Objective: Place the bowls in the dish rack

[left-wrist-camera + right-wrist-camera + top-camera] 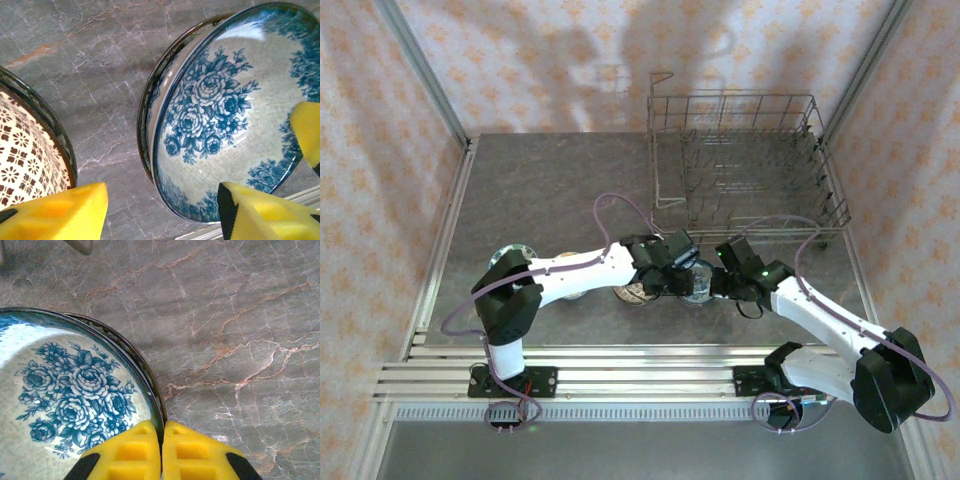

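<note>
Grey veined stone worktop (550, 190) is stretching out between pink patterned walls (570, 60). Right end effector (162, 452) is pinching the rim of the round blue-and-white rose-patterned ceramic bowl (70, 390). Its yellow fingers (130, 455) are pressing together on that edge, and the tilted bowl is lying to its left. Left end effector (162, 202) is standing spread, with the same bowl rising just ahead and toward its right side, not gripped. A brown-and-white lattice-patterned bowl (25, 150) is sitting off its left side.

I am judging this as the pick-up of 1 bowl. The next move is calling for a lift, a carry to the large grey wire dish rack (730, 98) well beyond both end effectors, and a slot between its tines.

A dark second rim (150, 100) is showing under the bowl; whether it is a nested bowl is remaining unclear. In the top view the white left arm (580, 270) is covering parts of the bowls.
</note>
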`<state>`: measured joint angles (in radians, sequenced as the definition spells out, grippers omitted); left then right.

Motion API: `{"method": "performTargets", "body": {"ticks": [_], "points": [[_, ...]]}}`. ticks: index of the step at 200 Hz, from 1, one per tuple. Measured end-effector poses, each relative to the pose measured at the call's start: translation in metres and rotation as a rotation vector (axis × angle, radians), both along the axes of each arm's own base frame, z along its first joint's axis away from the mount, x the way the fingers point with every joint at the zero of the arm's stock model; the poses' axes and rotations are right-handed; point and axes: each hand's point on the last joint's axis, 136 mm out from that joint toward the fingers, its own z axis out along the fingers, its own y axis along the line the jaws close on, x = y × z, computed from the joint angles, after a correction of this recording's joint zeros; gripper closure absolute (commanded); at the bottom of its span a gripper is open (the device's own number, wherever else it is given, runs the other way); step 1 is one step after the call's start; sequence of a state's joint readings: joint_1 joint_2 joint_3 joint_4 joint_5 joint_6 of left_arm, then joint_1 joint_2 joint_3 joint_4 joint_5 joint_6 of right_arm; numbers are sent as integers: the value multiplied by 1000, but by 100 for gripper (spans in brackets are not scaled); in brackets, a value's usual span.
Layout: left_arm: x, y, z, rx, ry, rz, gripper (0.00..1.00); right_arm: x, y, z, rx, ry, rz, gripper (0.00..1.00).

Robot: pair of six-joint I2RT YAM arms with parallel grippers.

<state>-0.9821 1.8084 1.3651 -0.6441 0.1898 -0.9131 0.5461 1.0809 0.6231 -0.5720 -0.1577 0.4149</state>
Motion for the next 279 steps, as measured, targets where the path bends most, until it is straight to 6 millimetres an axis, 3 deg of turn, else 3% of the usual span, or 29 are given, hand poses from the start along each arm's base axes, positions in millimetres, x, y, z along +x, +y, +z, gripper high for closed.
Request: {"method": "performTargets", "body": {"ticks": [79,153,215,246,279], "points": [[1,-3,5,-16,-27,20,40,-8,4,2,19,19,37,94],[-1,-5,-10,6,5,17,56,-11,6,1,37,25,41,93],[0,-8,-8,-3,4,8,73,-10,7,1,48,22,33,93],[-1,-5,-9,11,9,3,83,-10,7,1,50,24,28,89],[-2,-4,-11,18,12,-1,91,-11,7,1,54,25,21,65]]}}
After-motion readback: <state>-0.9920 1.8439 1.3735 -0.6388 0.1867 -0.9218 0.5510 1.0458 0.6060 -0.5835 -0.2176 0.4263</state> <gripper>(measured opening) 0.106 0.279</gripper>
